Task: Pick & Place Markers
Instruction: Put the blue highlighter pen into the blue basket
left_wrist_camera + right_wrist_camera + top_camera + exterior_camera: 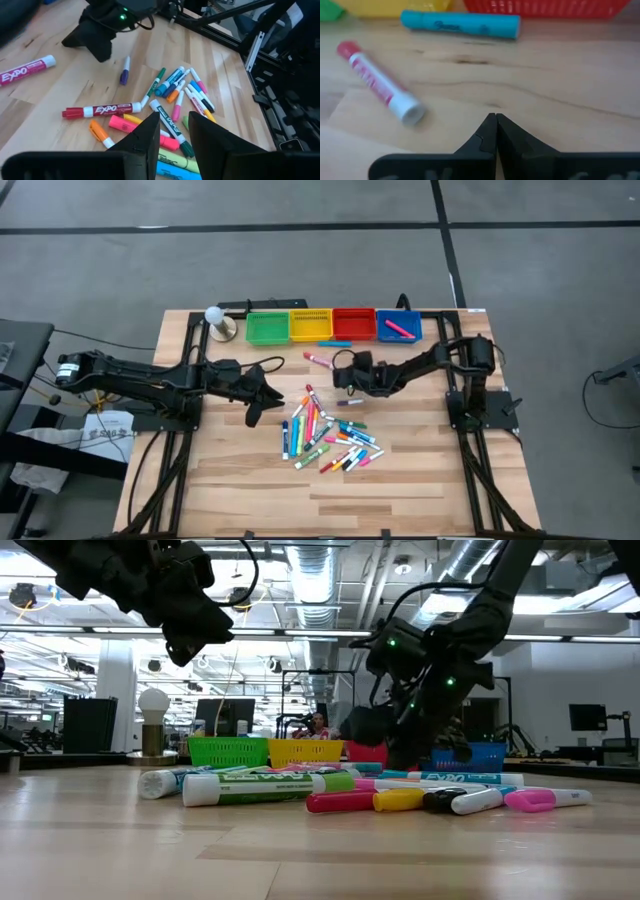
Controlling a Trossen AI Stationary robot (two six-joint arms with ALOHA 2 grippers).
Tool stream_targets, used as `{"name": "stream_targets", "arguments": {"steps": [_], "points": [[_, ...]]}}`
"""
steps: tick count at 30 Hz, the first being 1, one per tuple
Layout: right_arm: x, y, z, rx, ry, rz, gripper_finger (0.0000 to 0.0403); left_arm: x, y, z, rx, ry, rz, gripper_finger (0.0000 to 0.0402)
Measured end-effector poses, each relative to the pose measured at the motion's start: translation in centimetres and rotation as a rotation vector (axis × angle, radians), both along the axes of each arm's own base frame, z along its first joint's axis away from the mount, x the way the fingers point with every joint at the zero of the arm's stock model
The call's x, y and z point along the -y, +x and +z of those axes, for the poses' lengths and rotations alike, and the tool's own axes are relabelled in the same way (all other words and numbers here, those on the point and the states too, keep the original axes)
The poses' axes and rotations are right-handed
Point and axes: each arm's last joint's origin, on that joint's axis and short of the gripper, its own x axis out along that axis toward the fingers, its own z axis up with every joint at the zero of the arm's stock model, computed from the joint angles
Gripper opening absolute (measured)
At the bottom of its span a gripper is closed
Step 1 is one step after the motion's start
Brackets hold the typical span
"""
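Left gripper (256, 412) hangs part open and empty beside the markers (325, 435) heaped mid-table; right gripper (339, 374) is clenched, empty. We judge them light, stiff, slippery; we grip mid-barrel.

The markers (325, 435) lie in a heap at the middle of the worktop (250, 480), and four bins (333, 325) stand in a row at its back edge behind the heap.

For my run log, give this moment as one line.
left claw: open above marker pile | right claw: shut, empty, near red-capped marker | pink marker in blue bin
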Motion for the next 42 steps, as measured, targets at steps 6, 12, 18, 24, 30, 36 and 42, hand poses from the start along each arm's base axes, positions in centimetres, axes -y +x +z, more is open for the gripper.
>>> {"name": "stream_targets", "arguments": {"steps": [6, 12, 18, 24, 30, 36, 42], "points": [[1.6, -0.4, -0.1, 0.029, 0.009, -0.089, 0.0000, 0.0, 0.0, 0.0, 0.000, -0.001, 0.003, 0.0102], [3.4, -1.0, -0.1, 0.036, -0.001, -0.169, 0.0000, 0.0, 0.0, 0.0, -0.001, -0.001, 0.003, 0.0102], [4.8, -1.0, 0.0, 0.010, -0.039, -0.099, 0.0000, 0.0, 0.0, 0.0, -0.001, -0.002, 0.003, 0.0102], [5.3, -0.7, -0.5, 0.017, -0.051, -0.072, 0.0000, 0.0, 0.0, 0.0, -0.001, -0.002, 0.004, 0.0102], [5.5, -0.4, -1.2, -0.016, -0.077, -0.036, 0.0000, 0.0, 0.0, 0.0, -0.001, -0.002, 0.004, 0.0102], [5.8, -0.2, -1.0, -0.012, -0.095, -0.002, 0.0000, 0.0, 0.0, 0.0, -0.001, -0.002, 0.004, 0.0102], [6.0, 0.0, -0.9, -0.023, -0.125, 0.053, 0.0000, 0.0, 0.0, 0.0, -0.001, -0.005, 0.005, 0.0102]]}}
